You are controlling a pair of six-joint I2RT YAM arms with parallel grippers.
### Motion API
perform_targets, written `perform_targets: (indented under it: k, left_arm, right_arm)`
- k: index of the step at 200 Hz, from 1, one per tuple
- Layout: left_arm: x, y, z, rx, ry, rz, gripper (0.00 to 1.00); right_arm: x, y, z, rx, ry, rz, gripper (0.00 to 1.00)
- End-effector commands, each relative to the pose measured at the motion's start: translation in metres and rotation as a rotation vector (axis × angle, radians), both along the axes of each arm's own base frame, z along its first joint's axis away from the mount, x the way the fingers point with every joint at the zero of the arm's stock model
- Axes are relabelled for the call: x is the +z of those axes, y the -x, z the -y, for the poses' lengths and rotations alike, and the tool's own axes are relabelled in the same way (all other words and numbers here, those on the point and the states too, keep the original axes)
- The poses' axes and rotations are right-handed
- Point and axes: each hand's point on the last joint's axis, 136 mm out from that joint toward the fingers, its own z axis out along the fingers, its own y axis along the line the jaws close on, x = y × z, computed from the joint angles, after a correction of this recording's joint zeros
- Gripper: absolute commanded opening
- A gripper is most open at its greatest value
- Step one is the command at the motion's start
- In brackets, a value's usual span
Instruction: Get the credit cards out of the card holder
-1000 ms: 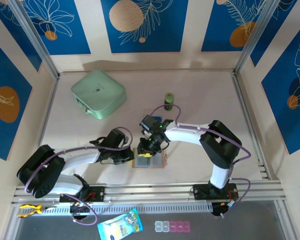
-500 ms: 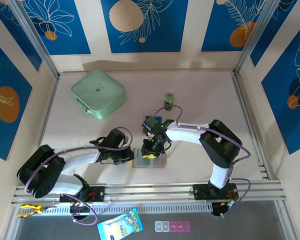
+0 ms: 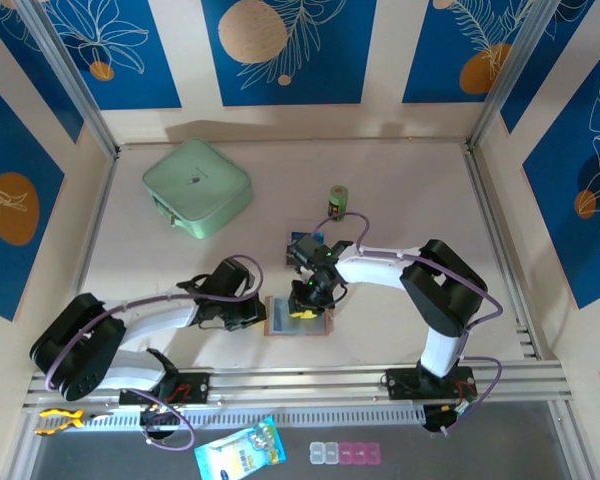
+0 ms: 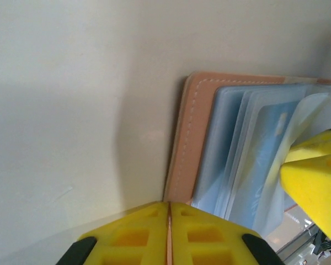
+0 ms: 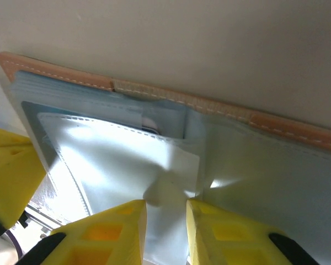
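Right gripper (image 3: pixel 302 308) hangs over open card holder (image 3: pixel 280 326) lying lengthwise left-right.

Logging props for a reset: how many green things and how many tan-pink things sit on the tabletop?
Green: 2 (mint-green case, small green can)
Tan-pink: 1 (card holder)
Total: 3
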Motion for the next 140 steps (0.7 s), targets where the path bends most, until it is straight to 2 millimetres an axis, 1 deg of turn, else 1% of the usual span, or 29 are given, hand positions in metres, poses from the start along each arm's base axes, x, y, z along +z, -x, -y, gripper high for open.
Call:
perform_targets:
  k: [1,35,62,95,127,140]
  left_arm:
    - [0.017,-0.006,-0.001,0.007,-0.005,0.030,0.10]
    - [0.039,-0.013,0.016,-0.004,0.074,0.058,0.14]
    - [0.046,-0.014,0.030,-0.016,0.105,0.064,0.18]
    - [0.042,-0.014,0.040,-0.033,0.099,0.051,0.23]
    - [0.036,-0.013,0.049,-0.044,0.097,0.034,0.24]
    - [0.030,-0.012,0.049,-0.043,0.078,0.019,0.24]
  right_arm:
    - [-0.001,0.003,0.008,0.001,0.004,-0.006,0.26]
    - [-0.003,0.003,0.007,-0.003,-0.015,-0.012,0.25]
    - [-0.005,0.002,0.008,-0.013,-0.040,-0.018,0.25]
    - [-0.006,0.001,0.009,-0.022,-0.066,-0.020,0.24]
    - [-0.007,0.001,0.010,-0.028,-0.081,-0.024,0.24]
    - [-0.008,0.001,0.010,-0.029,-0.085,-0.025,0.24]
